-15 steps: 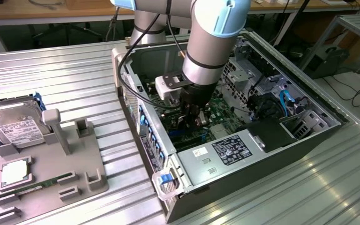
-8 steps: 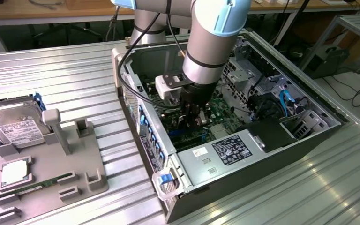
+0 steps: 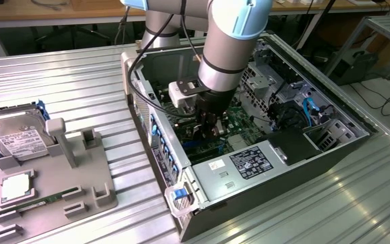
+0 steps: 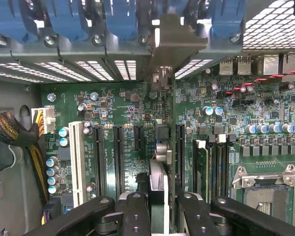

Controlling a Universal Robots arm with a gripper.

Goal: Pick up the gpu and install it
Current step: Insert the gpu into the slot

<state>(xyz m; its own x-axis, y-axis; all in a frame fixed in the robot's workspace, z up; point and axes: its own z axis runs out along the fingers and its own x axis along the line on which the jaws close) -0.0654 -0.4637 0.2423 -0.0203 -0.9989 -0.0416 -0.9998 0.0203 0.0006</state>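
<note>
The exterior view is bright and even. Light falls from above onto the ribbed metal surface [image 3: 73,81], which shines pale, with white glare near the exterior view's right edge. The arm [image 3: 232,46] has a soft shine down its side. Inside the case [image 3: 249,127] it is darker, and the arm throws shadow on the board there.

In the wrist view the green board [image 4: 118,123] is well lit and sharp. The vent slots [image 4: 88,69] glow white. The black fingers [image 4: 132,216] up close look soft and dark.

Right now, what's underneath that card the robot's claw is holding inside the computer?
Under the gpu, gripped edge-on by the gripper, lies the green motherboard with its long black slots. The slot directly beneath the card is covered by the card itself.
</note>
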